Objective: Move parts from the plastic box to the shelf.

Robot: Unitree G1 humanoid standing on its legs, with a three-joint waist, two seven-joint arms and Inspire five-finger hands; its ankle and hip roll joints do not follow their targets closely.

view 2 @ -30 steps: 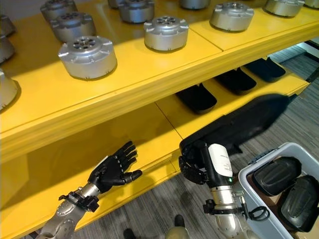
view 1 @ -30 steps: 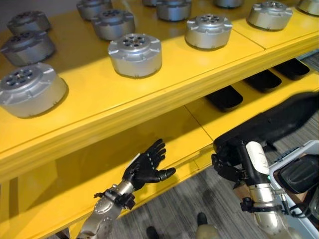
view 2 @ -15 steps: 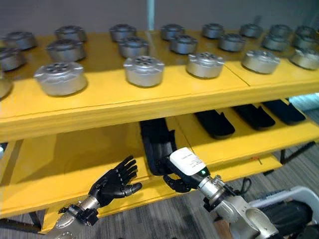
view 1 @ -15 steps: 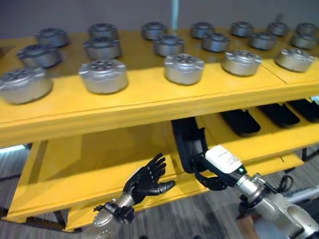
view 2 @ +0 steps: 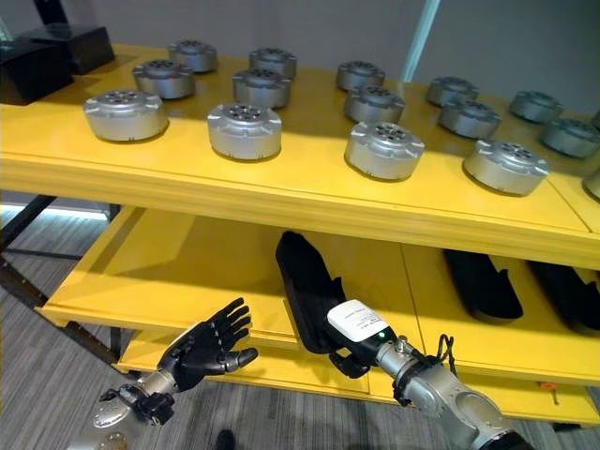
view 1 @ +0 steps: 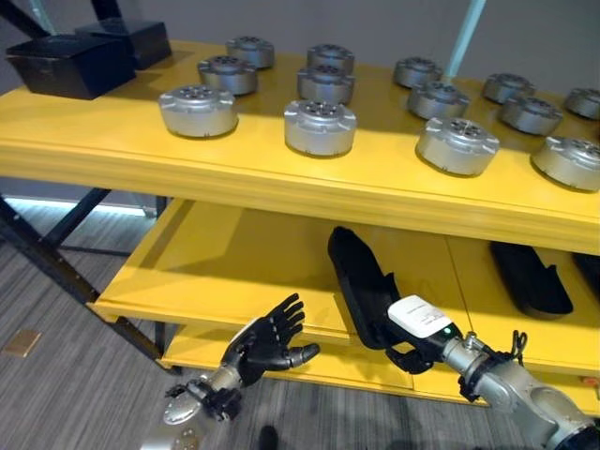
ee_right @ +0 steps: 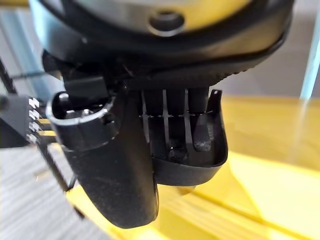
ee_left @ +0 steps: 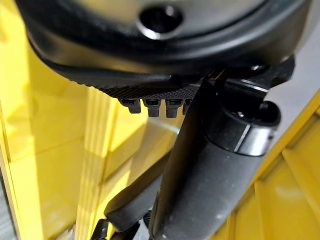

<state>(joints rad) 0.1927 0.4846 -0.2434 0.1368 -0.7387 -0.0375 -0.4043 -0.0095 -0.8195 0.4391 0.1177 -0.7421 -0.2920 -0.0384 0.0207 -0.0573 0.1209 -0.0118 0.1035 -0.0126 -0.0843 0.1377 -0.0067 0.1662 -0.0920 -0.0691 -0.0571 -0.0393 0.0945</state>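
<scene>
Gripping one end of a long black part (view 2: 305,286), the right hand (view 2: 354,339) has its fingers curled inside the part's hollow, as the right wrist view shows, while the far end of the part reaches in over the lower shelf (view 2: 178,272) of the yellow rack. The left hand (view 2: 208,345) hovers just in front of that shelf's edge, fingers spread wide and holding nothing. Similar black parts (view 2: 483,283) already lie further along the same shelf on the robot's right, well apart from the held one. Round metal parts (view 2: 245,129) stand on the upper shelf (view 2: 309,192). The main risk, as I judge it, is letting go too soon: the held end hangs over the shelf's front edge, so the part could tip and slide off to the floor. Pushing it in at a slant could also jam its far end against the underside of the upper shelf. Whether the part's underside touches the lower shelf yet, I cannot tell.
</scene>
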